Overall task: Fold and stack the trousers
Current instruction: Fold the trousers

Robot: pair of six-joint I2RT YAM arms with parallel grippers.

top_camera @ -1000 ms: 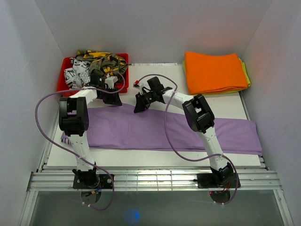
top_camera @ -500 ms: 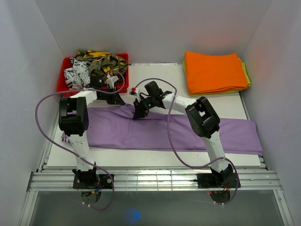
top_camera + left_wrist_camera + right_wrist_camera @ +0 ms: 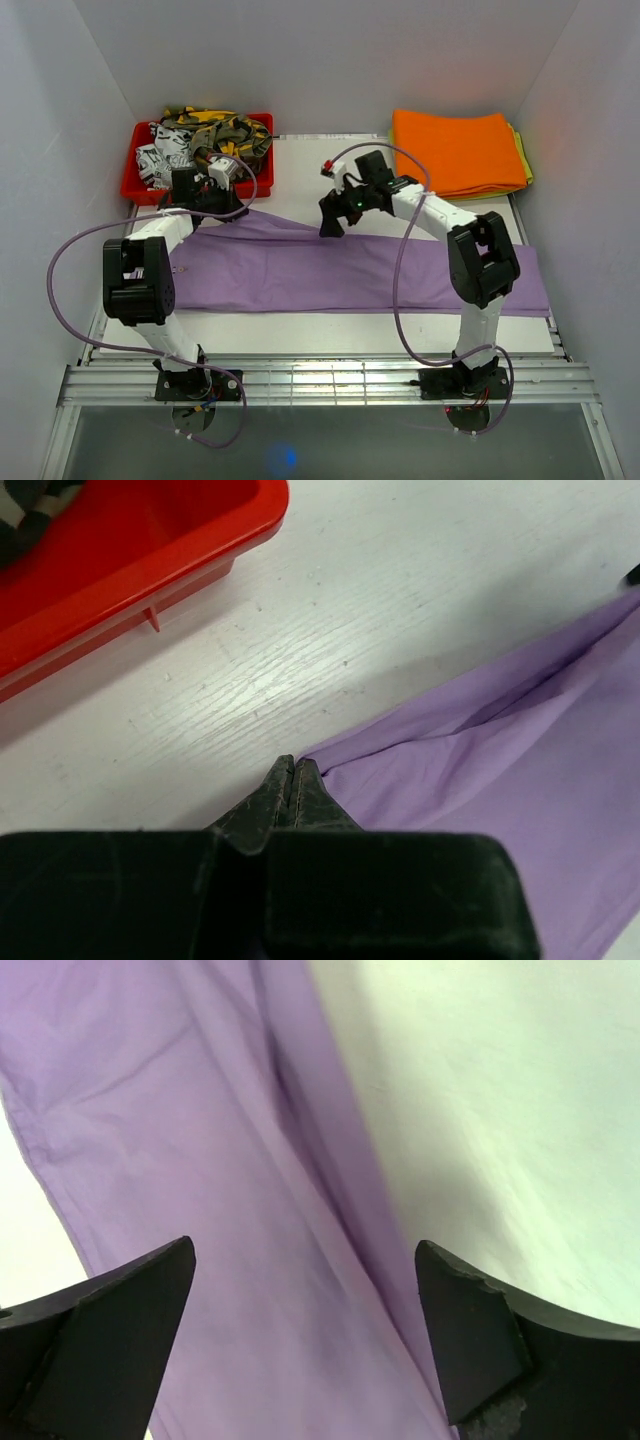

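Evidently the fold is only at its opening stage, the far edge being gathered with one leg already doubled over the other. The left end effector is clenched, and the wrist view shows a drawn-out peak of lilac cloth running right into its tips, so I judge it to be grasping the trousers at their far edge near the red bin. The right end effector hangs over the same far edge nearer the middle, its fingers spread wide and grasping nothing. Next, I think, it must move off to the right and toward the near side while the left keeps hold of the far edge. The trousers lie flat along the counter, stretching almost from side to side, thin and soft, with shallow creases fanning from the pinched point
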